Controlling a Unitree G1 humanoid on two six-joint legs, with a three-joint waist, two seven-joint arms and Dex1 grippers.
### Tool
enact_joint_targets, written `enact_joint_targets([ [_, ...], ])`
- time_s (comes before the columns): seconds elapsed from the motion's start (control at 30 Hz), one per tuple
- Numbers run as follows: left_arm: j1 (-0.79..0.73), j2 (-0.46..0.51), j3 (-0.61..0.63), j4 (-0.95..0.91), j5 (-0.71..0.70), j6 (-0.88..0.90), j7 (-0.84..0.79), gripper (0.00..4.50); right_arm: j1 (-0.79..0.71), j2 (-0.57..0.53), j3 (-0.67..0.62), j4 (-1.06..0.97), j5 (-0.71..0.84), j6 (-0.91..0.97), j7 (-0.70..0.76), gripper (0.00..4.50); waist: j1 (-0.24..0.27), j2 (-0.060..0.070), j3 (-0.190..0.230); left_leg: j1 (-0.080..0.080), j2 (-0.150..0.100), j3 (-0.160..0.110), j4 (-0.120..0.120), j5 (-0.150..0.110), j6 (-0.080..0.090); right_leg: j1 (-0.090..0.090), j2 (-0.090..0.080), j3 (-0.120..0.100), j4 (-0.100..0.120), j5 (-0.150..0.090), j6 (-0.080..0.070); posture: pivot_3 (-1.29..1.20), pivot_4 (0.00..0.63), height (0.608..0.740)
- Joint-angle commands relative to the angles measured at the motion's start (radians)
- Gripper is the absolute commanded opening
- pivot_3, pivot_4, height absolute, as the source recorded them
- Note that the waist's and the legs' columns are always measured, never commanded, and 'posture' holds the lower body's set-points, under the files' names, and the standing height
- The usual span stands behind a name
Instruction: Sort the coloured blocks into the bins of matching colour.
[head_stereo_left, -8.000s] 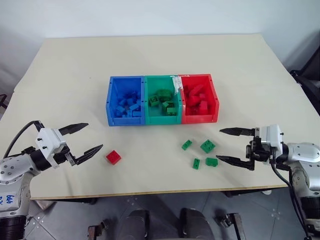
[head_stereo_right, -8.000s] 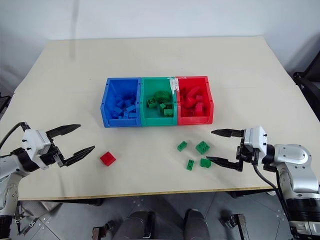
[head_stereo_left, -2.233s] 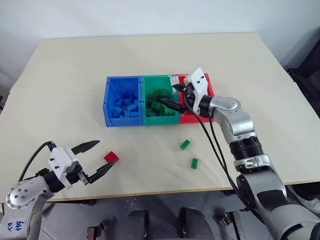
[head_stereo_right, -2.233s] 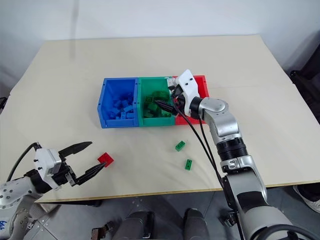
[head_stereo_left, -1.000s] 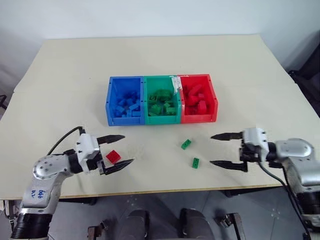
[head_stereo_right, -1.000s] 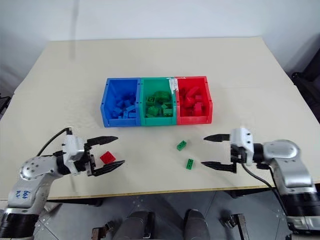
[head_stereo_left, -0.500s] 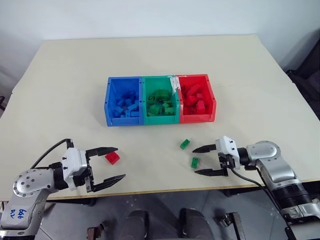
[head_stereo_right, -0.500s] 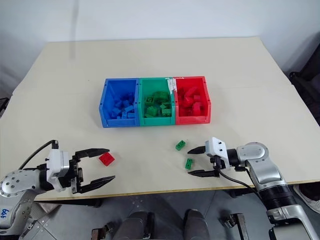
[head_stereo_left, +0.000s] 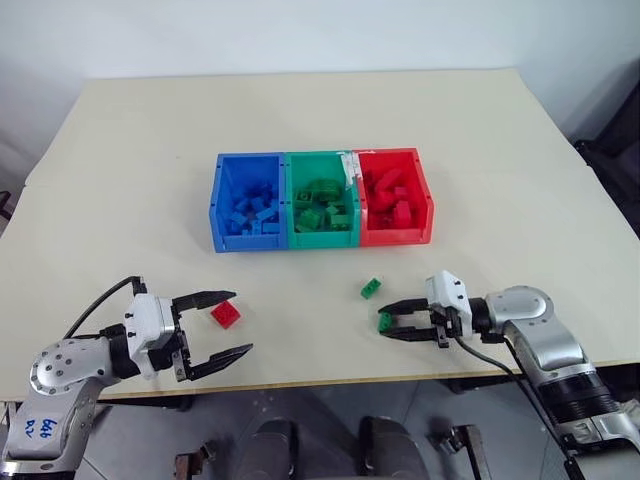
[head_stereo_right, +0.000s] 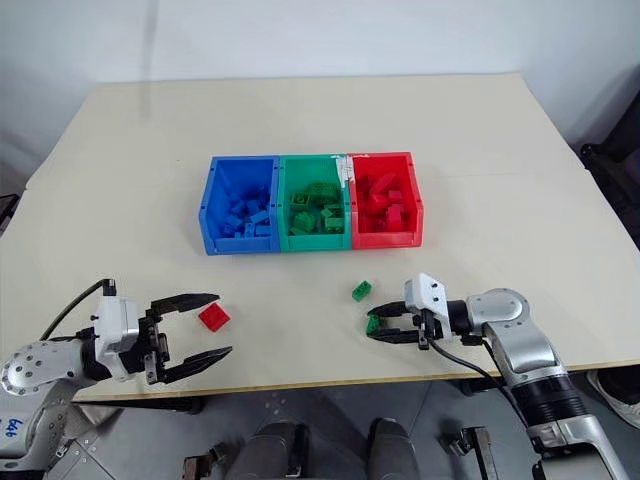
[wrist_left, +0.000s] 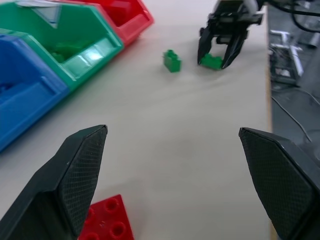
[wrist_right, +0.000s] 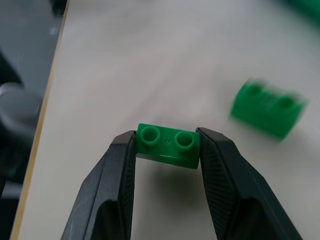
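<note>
Since a second ago, the right gripper (wrist_right: 167, 150) has been moved left to the nearer green block (wrist_right: 168, 145) and closed on its two ends, so the block is now pinched between the fingers, low at the table (head_stereo_left: 480, 150), near the front edge. The other green block (head_stereo_left: 371, 288) lies just beyond it, and the red block (head_stereo_left: 226, 314) lies loose on the table by the far finger of the wide-open, empty left gripper (head_stereo_left: 222, 325). The block is judged ready to be carried to the green bin (head_stereo_left: 322, 236).

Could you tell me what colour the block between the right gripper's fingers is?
Green block, clearest in the right wrist view.
</note>
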Motion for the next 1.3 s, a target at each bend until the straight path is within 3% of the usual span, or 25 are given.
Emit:
enact_joint_targets([
  [0.03,0.015,-0.023,0.062,-0.039,-0.041,0.006,0.058,4.50,-0.125,0.067,-0.058,-0.077,0.074,0.124,-0.137,1.47,-0.007,0.000,0.000,0.000,0.000,0.001,0.000,0.000,0.000,0.000,0.000,0.001,0.000,0.000,0.000,0.00,0.150,0.740],
  [0.2,0.063,-0.050,0.097,-0.030,-0.036,-0.001,0.093,4.50,-0.356,0.222,-0.021,0.020,-0.027,0.182,-0.370,1.47,-0.014,0.000,0.000,0.000,0.002,0.001,-0.001,-0.001,-0.002,-0.003,0.001,0.001,0.002,0.000,-0.001,0.00,0.150,0.740],
  [0.37,0.105,-0.076,0.101,-0.036,-0.022,-0.024,0.116,4.50,-0.512,0.333,0.018,0.171,-0.117,0.204,-0.504,1.47,-0.013,0.000,0.000,-0.001,0.000,-0.002,-0.002,-0.001,-0.001,-0.004,0.000,-0.001,0.003,0.000,-0.002,0.00,0.150,0.740],
  [0.5,0.126,-0.088,0.097,-0.047,-0.017,-0.032,0.131,4.50,-0.581,0.367,0.035,0.318,-0.184,0.124,-0.537,2.85,-0.014,0.000,0.000,-0.002,-0.001,-0.004,-0.002,-0.001,-0.001,-0.004,0.000,-0.002,0.003,0.001,-0.003,0.00,0.150,0.740],
  [0.63,0.148,-0.088,0.108,-0.047,-0.016,-0.046,0.136,4.50,-0.592,0.361,0.016,0.334,-0.170,0.079,-0.488,4.24,-0.023,0.000,0.000,-0.002,-0.002,-0.003,-0.002,-0.001,-0.001,-0.004,0.000,-0.002,0.003,0.001,-0.003,0.00,0.150,0.740],
  [0.67,0.151,-0.084,0.109,-0.046,-0.016,-0.049,0.135,4.50,-0.580,0.346,0.011,0.311,-0.158,0.080,-0.460,4.47,-0.026,0.000,0.000,-0.002,-0.001,-0.003,-0.003,-0.001,-0.001,-0.004,0.000,-0.002,0.003,0.001,-0.003,0.00,0.150,0.740],
  [1.03,0.014,-0.030,0.011,-0.008,-0.007,-0.035,0.070,4.50,-0.190,0.046,-0.135,-0.128,0.068,0.099,-0.147,4.47,-0.002,0.000,0.000,-0.002,-0.001,-0.002,-0.004,-0.002,0.000,-0.002,0.000,-0.003,0.000,0.001,-0.003,0.00,0.150,0.740],
  [1.2,-0.159,-0.029,-0.114,0.080,0.030,-0.044,0.001,4.50,0.140,-0.149,-0.320,-0.069,0.042,-0.174,0.027,4.47,0.027,0.000,0.000,-0.001,-0.001,-0.001,-0.002,-0.002,0.000,0.000,0.001,-0.005,0.000,0.001,-0.003,0.00,0.150,0.740],
  [1.3,-0.227,-0.035,-0.161,0.122,0.045,-0.049,-0.031,4.50,0.223,-0.195,-0.363,-0.004,0.038,-0.285,0.069,4.47,0.023,0.000,0.000,-0.001,-0.002,0.003,-0.001,-0.003,0.002,0.000,0.000,-0.004,-0.002,0.001,-0.001,0.00,0.150,0.740],
])
